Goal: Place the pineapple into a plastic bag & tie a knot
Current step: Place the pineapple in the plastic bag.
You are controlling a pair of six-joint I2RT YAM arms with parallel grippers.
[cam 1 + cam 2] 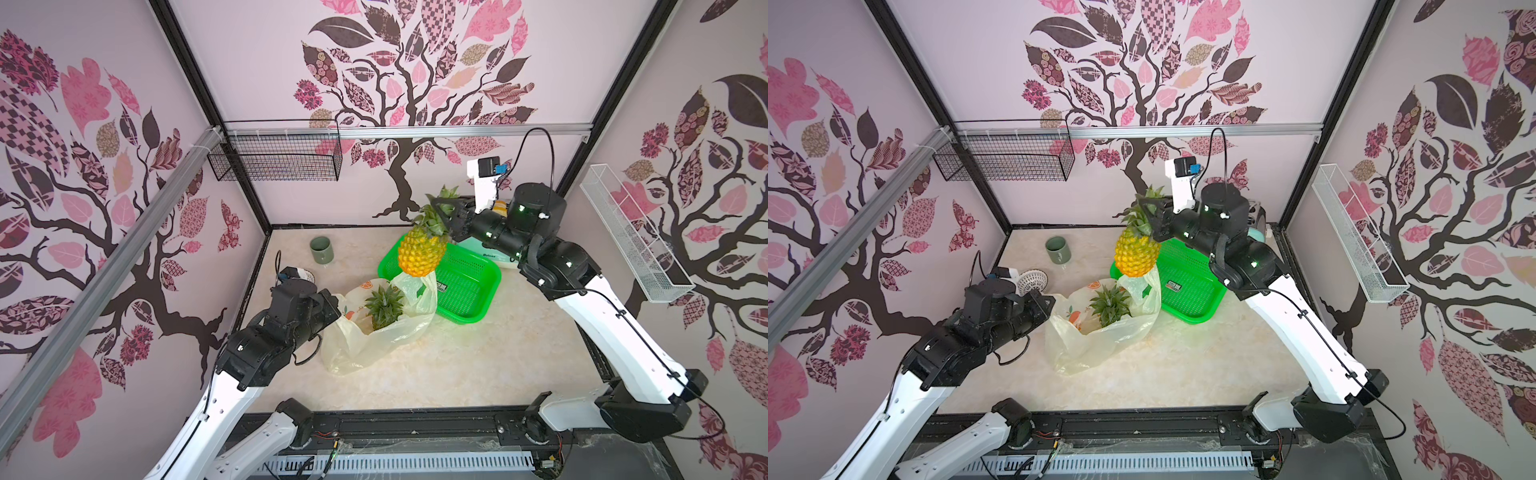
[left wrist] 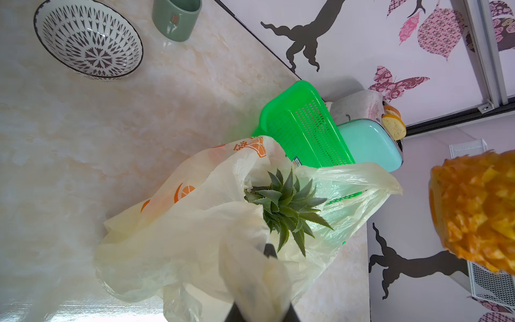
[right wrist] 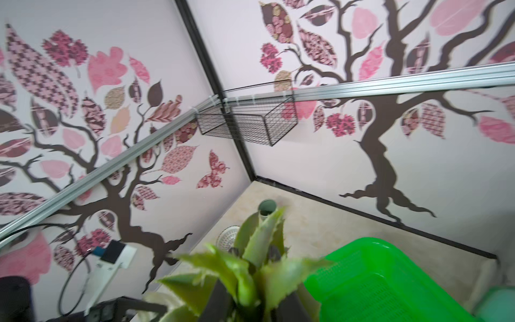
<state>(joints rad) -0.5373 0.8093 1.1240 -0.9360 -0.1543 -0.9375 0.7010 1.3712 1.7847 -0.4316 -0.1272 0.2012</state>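
- Pineapple (image 1: 420, 253) hangs by its crown in the right gripper's (image 1: 448, 216) closed jaws, just above the plastic bag's (image 1: 353, 353) far rim.
- Left gripper (image 1: 337, 309) is clamped on the left rim; we lower leftward and toward the front, clear of the second pineapple (image 1: 384, 309) inside.

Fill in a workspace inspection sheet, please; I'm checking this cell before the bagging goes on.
Surface: pale marbled tabletop, no spills seen.
Job's things: plastic bag open, not tied yet; pineapple inside, crown up; second pineapple lifted clear of the table.
Clutter: green basket, mug, bowl, toaster with bread.
Grippers: left gripper shut on bag film; right gripper shut on the second pineapple's crown.
Cables: black cable loop beside the bag.
Surroundings: black wire basket, white wire basket on walls.
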